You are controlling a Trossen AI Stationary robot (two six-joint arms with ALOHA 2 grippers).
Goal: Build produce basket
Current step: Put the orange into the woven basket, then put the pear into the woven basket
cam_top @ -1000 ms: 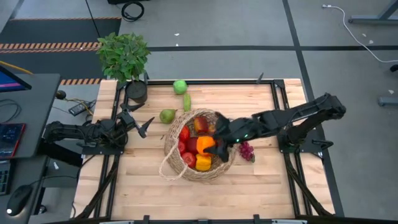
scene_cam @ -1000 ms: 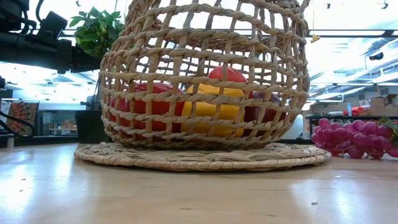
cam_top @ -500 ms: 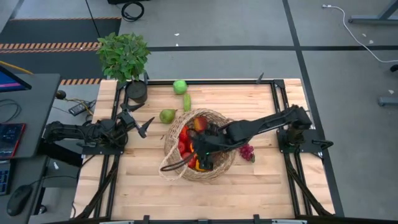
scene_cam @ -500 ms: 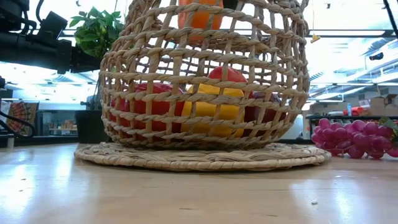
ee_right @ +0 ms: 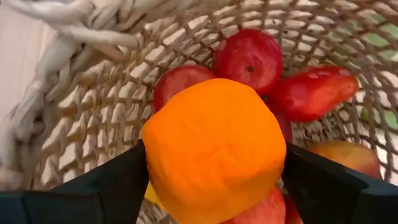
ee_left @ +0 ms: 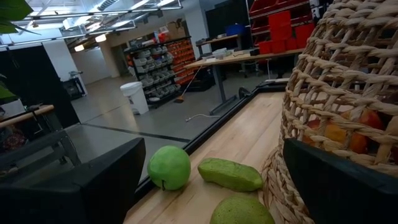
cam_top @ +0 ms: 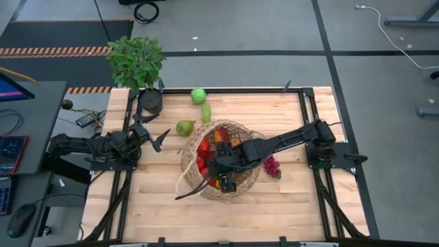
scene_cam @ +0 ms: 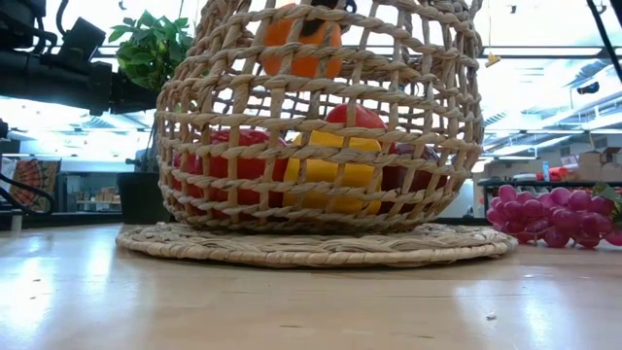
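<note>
Right wrist view: my right pincer [ee_right: 214, 180] is clamped on the orange [ee_right: 214, 149], now lowered inside the basket [ee_right: 74, 106] (above the red fruit), nearly placed. My left pincer [cam_top: 154, 134] waits beside the basket, spread apart.

Rough woven wicker basket [cam_top: 236, 130] on a smooth pale wood table [cam_top: 288, 206].

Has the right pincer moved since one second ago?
Yes. Holding the orange fruit, the right pincer moved left over the round tan woven wicker basket, away from the purple grape bunch.
</note>
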